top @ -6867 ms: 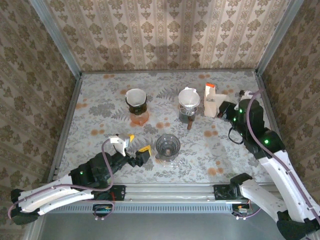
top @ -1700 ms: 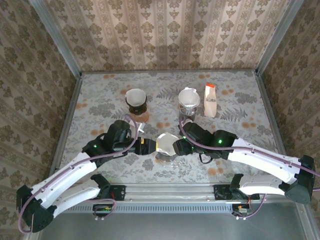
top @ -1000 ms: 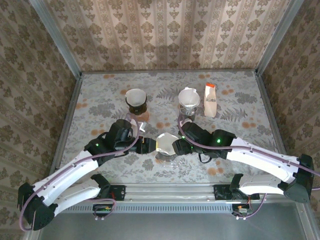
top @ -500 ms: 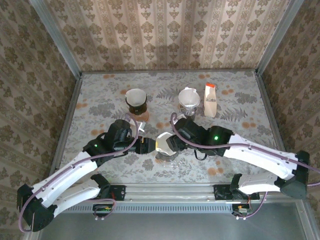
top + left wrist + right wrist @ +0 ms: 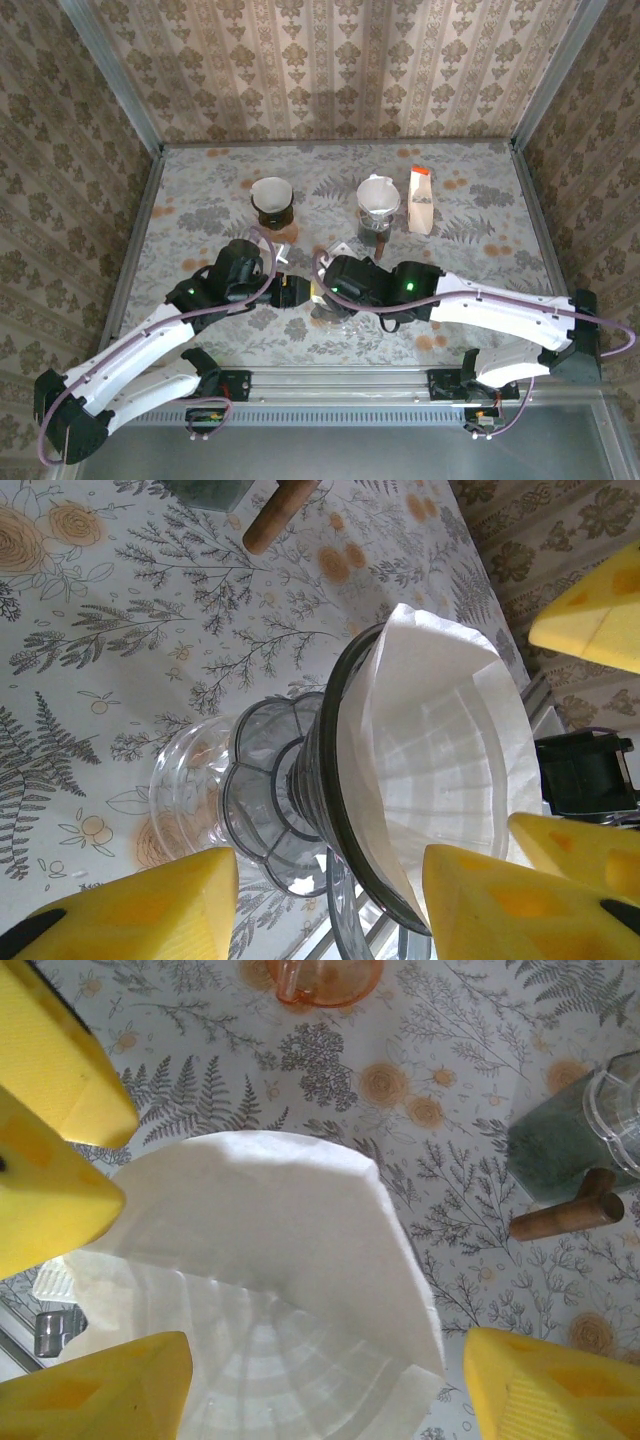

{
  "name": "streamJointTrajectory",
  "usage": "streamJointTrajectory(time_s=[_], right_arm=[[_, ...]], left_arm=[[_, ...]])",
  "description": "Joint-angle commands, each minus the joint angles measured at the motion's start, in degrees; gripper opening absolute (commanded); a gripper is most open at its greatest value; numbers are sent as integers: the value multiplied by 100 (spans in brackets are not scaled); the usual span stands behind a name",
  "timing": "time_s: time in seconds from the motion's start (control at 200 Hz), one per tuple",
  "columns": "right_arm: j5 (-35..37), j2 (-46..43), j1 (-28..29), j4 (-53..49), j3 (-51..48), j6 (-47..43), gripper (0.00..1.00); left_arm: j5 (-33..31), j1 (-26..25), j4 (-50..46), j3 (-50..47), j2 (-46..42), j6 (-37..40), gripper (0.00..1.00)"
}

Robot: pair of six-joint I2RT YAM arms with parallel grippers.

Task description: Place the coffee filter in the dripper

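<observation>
The clear dripper (image 5: 270, 800) stands near the table's front edge, mostly under my right wrist in the top view (image 5: 335, 314). The white paper coffee filter (image 5: 440, 740) sits opened inside its cone, with one flap (image 5: 260, 1210) rising above the rim. My right gripper (image 5: 328, 1340) hangs open just above it, one yellow finger on each side and neither touching the paper. My left gripper (image 5: 330, 852) reaches in from the left (image 5: 292, 292). The dripper's handle lies between its fingers (image 5: 130, 910), whose tips meet base and rim. Whether they press is unclear.
At the back stand a cup on an orange base (image 5: 272, 200), a glass server (image 5: 377, 205) with a wooden handle (image 5: 560, 1215), and a white carton (image 5: 421, 200). Patterned walls close in the table on three sides. The metal front rail (image 5: 330, 378) runs just in front of the dripper.
My right wrist has slid left, over the dripper, and its jaws have widened a lot. The filter stays in the dripper. The left arm has moved too.
</observation>
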Motion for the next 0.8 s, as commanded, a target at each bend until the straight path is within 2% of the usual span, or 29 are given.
streamJointTrajectory(time_s=[0.0,0.335,0.495,0.795], right_arm=[[195,159,120,-225,172,-152,73],[98,255,371,-131,251,-298,72],[434,7,373,-64,223,-256,73],[687,-15,101,-125,175,-64,73]], left_arm=[[20,35,-57,-82,-114,-29,54],[37,50,-36,-99,-142,-55,54],[60,60,-44,-125,-136,-47,50],[47,74,-71,-143,-197,-51,50]])
